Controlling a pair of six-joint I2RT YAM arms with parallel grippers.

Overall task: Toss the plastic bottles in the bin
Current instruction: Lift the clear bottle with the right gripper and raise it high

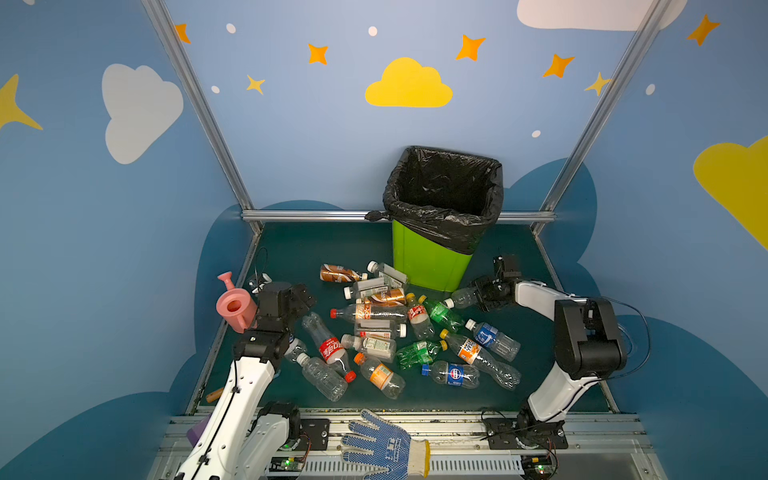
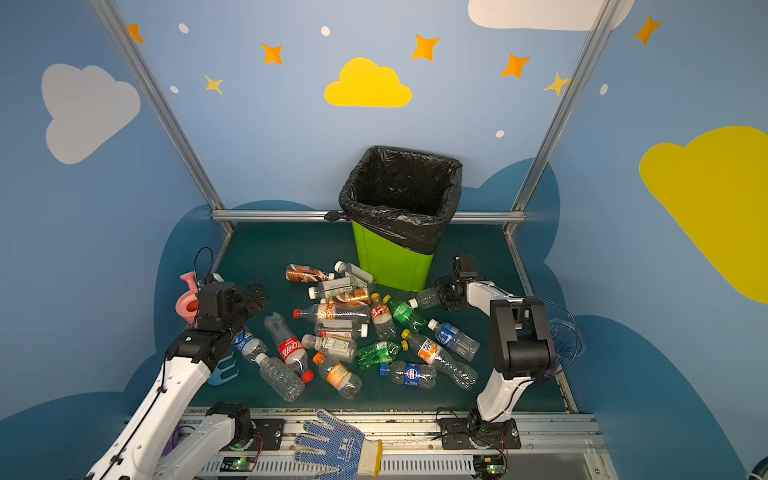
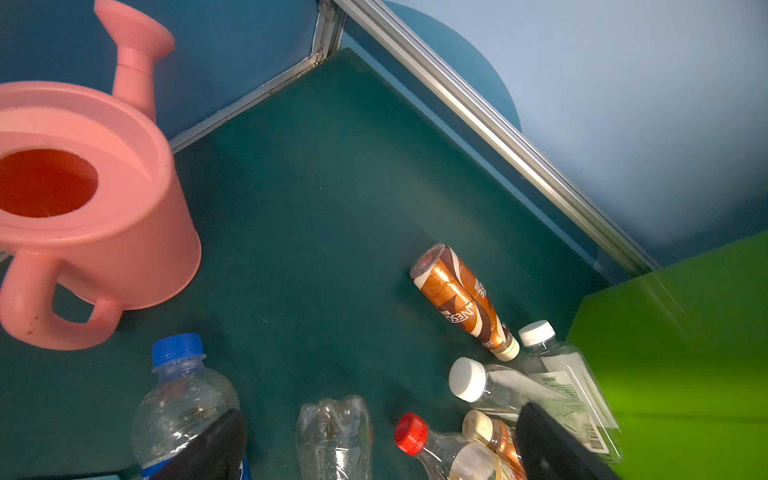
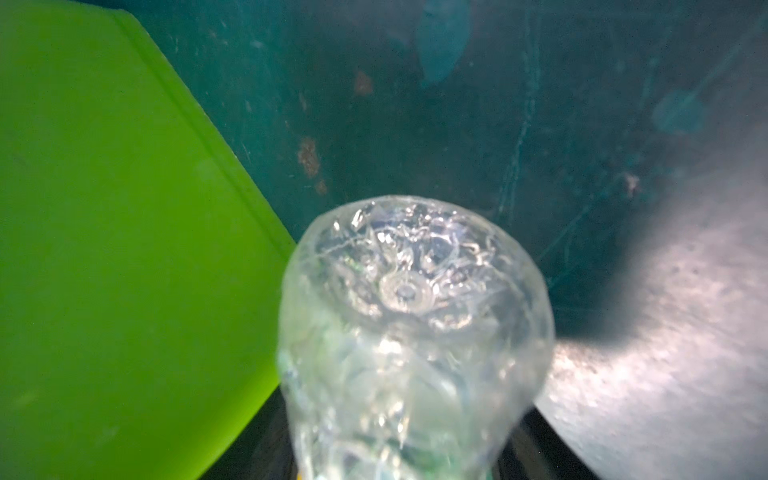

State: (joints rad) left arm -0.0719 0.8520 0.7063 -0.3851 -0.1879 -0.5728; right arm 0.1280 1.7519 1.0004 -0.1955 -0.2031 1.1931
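Clear bottle [image 1: 462,297] sits within the right claw [image 1: 480,296], beside the bin [image 1: 428,266].

The bin [image 1: 428,262] stands at the back edge of the bench [image 1: 299,249], a touch right of the middle. In front of it the bottles [image 1: 374,311] sprawl in a heap across the bench's middle, the rearmost just beside the bin's foot and the foremost reaching toward the front edge. One lone bottle [image 1: 463,297] lies apart, just right of the bin's front corner, between the jaws of the right gripper [image 1: 478,296]. Over at the left edge sits the watering can [image 1: 235,307], upright, and the left gripper [image 1: 305,297] hangs between it and the heap. The glove [image 1: 382,444] lies off the bench, on the rail [image 1: 457,419] along the front edge.
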